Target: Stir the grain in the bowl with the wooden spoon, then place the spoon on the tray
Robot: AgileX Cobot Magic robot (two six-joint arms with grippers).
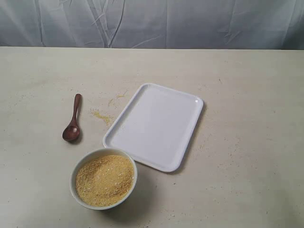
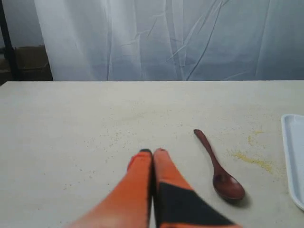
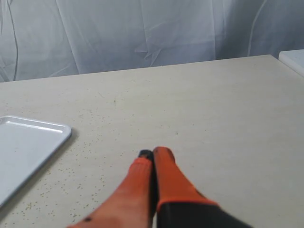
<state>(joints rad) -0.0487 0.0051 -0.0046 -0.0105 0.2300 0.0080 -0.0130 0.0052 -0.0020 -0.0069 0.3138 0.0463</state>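
A small white bowl (image 1: pixel 133 167) at the table's front left holds a mound of yellow grain (image 1: pixel 104 179). The dark wooden spoon (image 1: pixel 73 119) lies flat on the table behind the bowl, scoop toward the front. The white tray (image 1: pixel 156 126) lies empty, angled, to the right of spoon and bowl. Neither arm shows in the exterior view. In the left wrist view my left gripper (image 2: pixel 152 152) is shut and holds nothing, with the wooden spoon (image 2: pixel 219 167) on the table beside it. My right gripper (image 3: pixel 153 153) is shut and empty, off from the tray's corner (image 3: pixel 28 142).
Spilled grain (image 1: pixel 101 115) is scattered on the table between spoon and tray, with more specks (image 1: pixel 117 96) farther back. A white cloth backdrop (image 1: pixel 152 21) hangs behind the table's far edge.
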